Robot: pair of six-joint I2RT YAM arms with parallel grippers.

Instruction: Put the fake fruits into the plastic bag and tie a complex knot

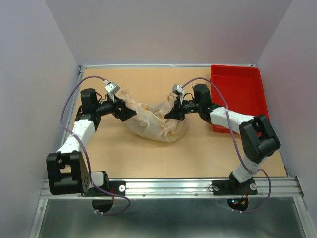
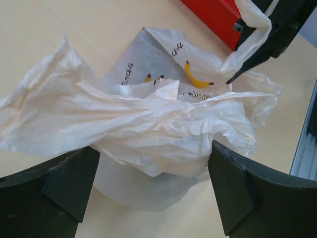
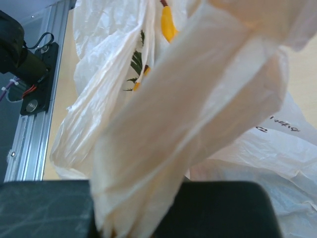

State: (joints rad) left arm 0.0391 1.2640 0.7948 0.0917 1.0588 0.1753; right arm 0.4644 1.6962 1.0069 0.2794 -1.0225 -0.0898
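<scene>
Tan tabletop between pale walls, with plastic bag lying mid-table, long axis left to right. Reaching in low from either side: left gripper spread wide around loose film, right gripper clamped on a twisted strip rising rightward.

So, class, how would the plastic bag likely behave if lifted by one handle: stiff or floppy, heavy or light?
Probably very floppy: the plastic bag lies crumpled in soft folds, and the handle pinched in the right hand bunches thin. Likely light, as the film is translucent. It might tear if tugged hard.
</scene>
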